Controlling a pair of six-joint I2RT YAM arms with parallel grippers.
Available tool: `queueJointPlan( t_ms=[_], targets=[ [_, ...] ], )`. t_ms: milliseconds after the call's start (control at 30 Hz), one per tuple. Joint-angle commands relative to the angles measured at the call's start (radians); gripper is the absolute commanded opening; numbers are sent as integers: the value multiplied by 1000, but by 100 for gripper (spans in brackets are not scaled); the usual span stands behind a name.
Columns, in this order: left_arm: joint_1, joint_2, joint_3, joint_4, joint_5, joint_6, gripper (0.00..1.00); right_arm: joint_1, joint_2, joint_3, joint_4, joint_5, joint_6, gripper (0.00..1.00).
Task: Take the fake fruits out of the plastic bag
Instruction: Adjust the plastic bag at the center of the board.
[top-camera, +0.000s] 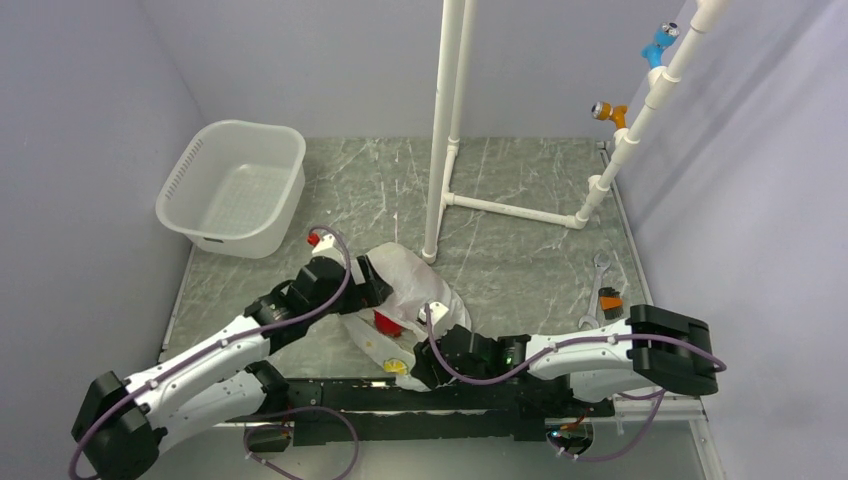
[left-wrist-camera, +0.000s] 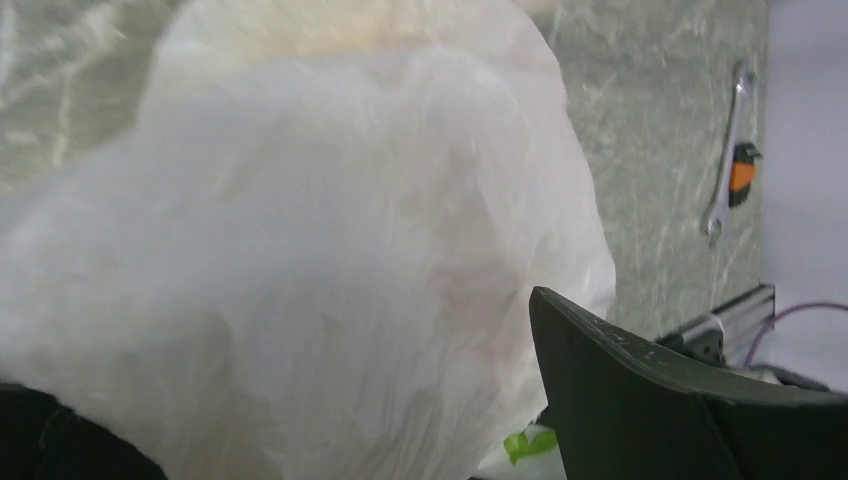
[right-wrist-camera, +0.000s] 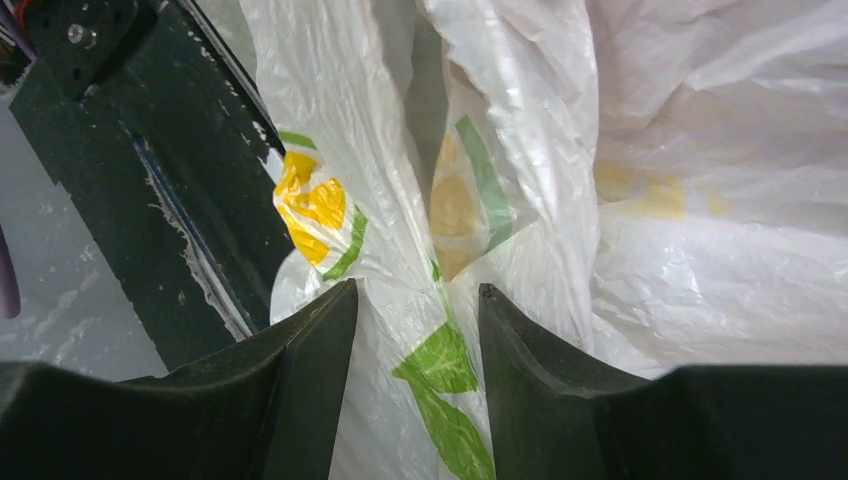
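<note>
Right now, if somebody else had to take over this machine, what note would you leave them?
Left gripper: open, fingers spread wide over the bulge of the bag.
Right gripper: jaws partly apart with a fold of the bag between them; whether it is pinched, I cannot tell.
Things: the bag lies crumpled on the table between the two grippers. A red fruit shows at its mouth, inside.
Done: no fruit is clearly out yet.
Left: get the fruit out of the bag.
</note>
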Motion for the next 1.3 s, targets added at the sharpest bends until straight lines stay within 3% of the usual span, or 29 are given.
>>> queueJointPlan(
  t_ms=[0,167,300,600,700,933,1167,1267],
  targets=[
    [136,92,68,106,120,92,99,10,58,-63,148,-19,85,49],
    [251,210,186,70,158,178,99,11,114,-120,245,-56,178,47],
    [257,176,224,13,147,237,99,13,50,-100,160,-24,169,49],
    [259,-30,184,-163,329,306,99,6,-255,94,-184,118,-42,97],
    [257,-90,169,-228,333,306,99,-9,-291,177,-268,142,-126,99],
    [257,-217,141,-272,302,276,99,-61,-214,272,-286,239,-230,98],
    [257,-249,149,-299,326,258,100,-62,24,348,-286,335,-246,76],
    [258,-299,161,-333,352,262,98,-64,94,361,-297,448,-189,54]
  ],
)
